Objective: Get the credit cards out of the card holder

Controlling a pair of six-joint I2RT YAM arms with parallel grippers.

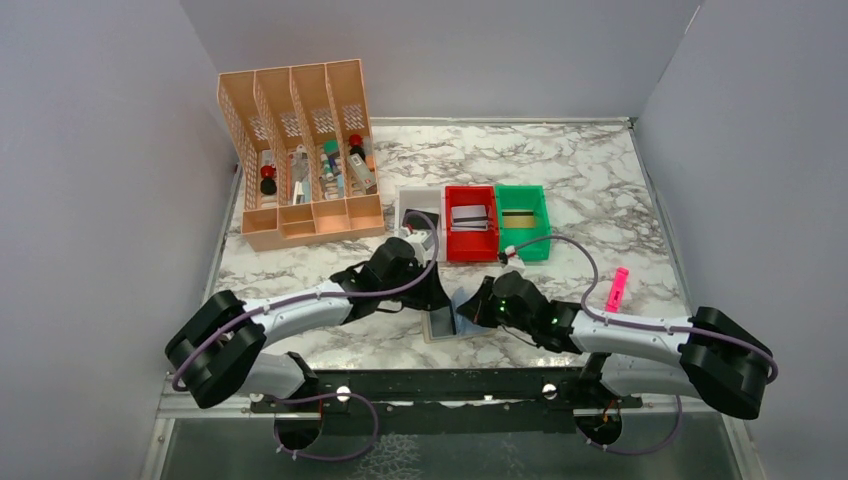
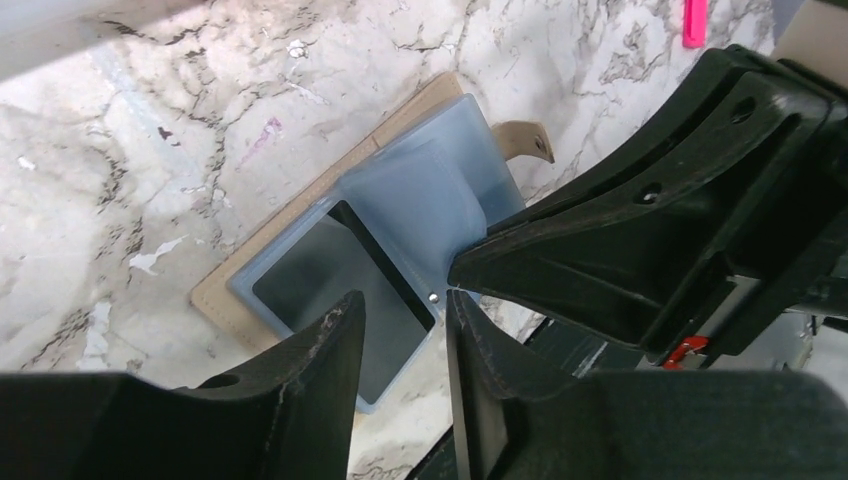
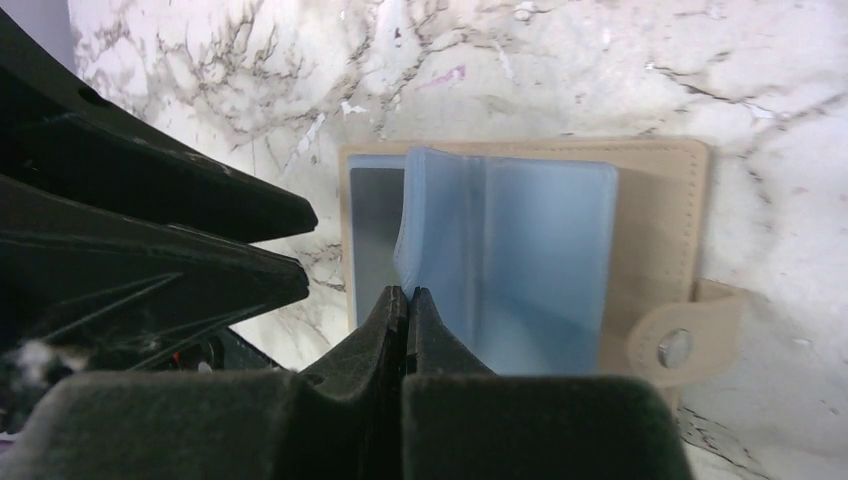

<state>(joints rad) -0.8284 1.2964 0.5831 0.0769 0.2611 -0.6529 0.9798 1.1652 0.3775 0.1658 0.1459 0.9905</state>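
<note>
Pinching the raised blue flap of the card holder (image 3: 655,200) on the table (image 3: 560,70), the right tool (image 3: 406,292) is clamped; the left tool (image 2: 402,305) stands apart over its dark card (image 2: 325,280).

Marbled worktop (image 1: 600,190): orange slotted organizer (image 1: 300,150) far left; white bin (image 1: 420,197), red bin (image 1: 470,247), green bin (image 1: 523,240) side by side, centre; pink marker (image 1: 616,288) right.

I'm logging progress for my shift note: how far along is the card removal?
Done: a silver-grey card lies in the red bin, a striped card in the green bin. In hand: the right gripper pinches a blue leaf of the card holder up, while the left gripper, jaws apart, sits over the black card. Left: pulling that card out.
</note>
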